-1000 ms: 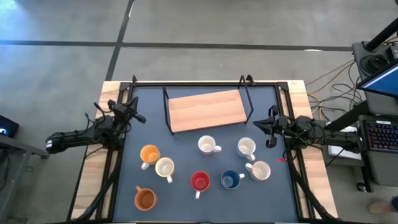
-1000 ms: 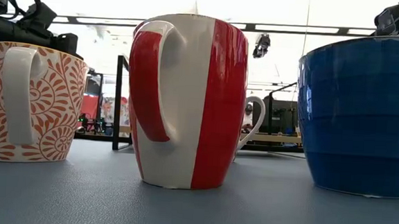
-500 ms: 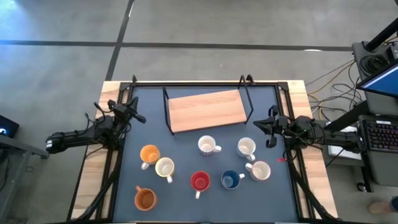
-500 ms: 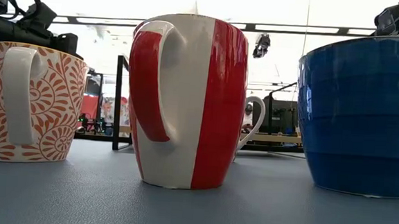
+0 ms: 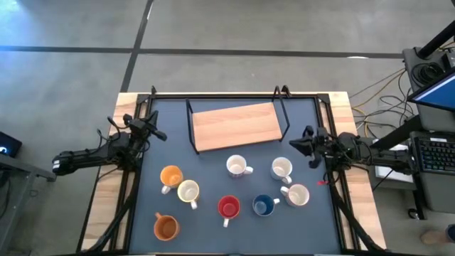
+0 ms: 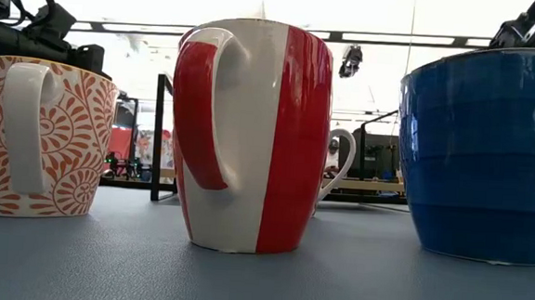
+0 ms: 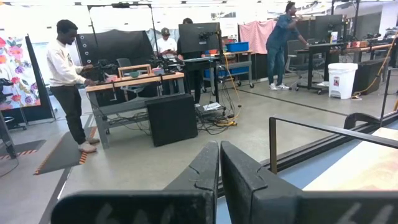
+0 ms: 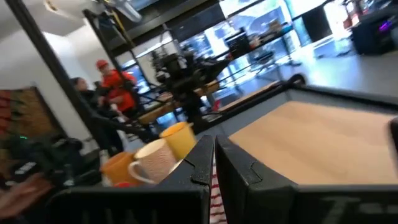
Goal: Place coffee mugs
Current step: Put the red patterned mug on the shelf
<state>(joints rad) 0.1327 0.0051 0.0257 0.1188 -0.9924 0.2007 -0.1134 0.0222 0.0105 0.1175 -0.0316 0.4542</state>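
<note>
- The right gripper [image 5: 302, 144] has turned in place at the table's right edge since a second ago; its fingers [image 8: 242, 171] are pressed together, holding nothing.
- Nearest the front: an orange mug [image 5: 166, 227], then the red mug [image 5: 228, 207] and blue mug [image 5: 264, 205].
- Behind them: a patterned mug [image 5: 188, 191], another orange mug [image 5: 170, 176] and three white mugs [image 5: 237, 166].
- Farther back, the wooden shelf [image 5: 234, 125] stands bare.
- The left gripper [image 5: 153, 128] waits at the left edge, fingers [image 7: 202, 171] closed.
</note>
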